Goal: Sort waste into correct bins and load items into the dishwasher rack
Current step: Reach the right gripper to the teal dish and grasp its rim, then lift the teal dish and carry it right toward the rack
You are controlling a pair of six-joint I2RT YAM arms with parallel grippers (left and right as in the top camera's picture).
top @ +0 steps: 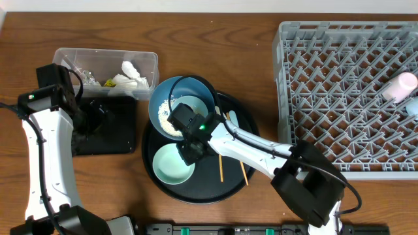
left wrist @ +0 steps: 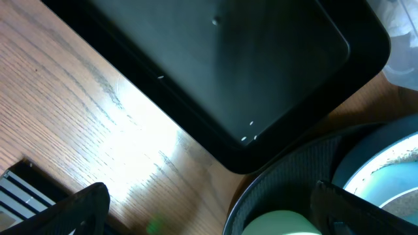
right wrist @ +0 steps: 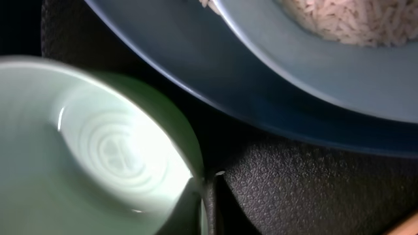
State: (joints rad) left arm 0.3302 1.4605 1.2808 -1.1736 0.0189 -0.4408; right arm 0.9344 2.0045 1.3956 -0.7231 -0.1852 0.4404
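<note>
On the nearest part of the bench, the round black tray (top: pixel 196 193) is not yet cleared. The small teal bowl (top: pixel 171 164) is seen at its near left, and two wooden chopsticks (top: pixel 221 168) are laid beside it on the tray floor. The right gripper (top: pixel 191 151) is lowered between the two bowls, its jaws drawn fully together at the teal bowl's rim. Whether that rim is actually pinched cannot be told from the wrist view.

Just beyond, at the tray's far left, the large blue bowl (top: pixel 160 98) is found with loose white rice (top: pixel 168 125) inside it. Neither bowl is judged dealt with, and the rice remains to be tipped out.

To the left, the shallow black rectangular tray (top: pixel 121 140) is seen nearly bare, only a few pale specks showing in it. The left gripper (top: pixel 91 121) is held over it with jaws spread wide and nothing between them.

Farther back, crumpled white tissues (top: pixel 130 72) and a small yellow wrapper (top: pixel 108 83) are already gathered in the clear rectangular tub (top: pixel 151 60), so the dry waste appears largely sorted.

On the right, the grey dishwasher rack (top: pixel 326 98) is almost empty. Only a pink cup (top: pixel 400 85) and a pale-blue item (top: pixel 413 106) are seen at its far right edge. The task is judged roughly at its middle, with the loading barely started.
</note>
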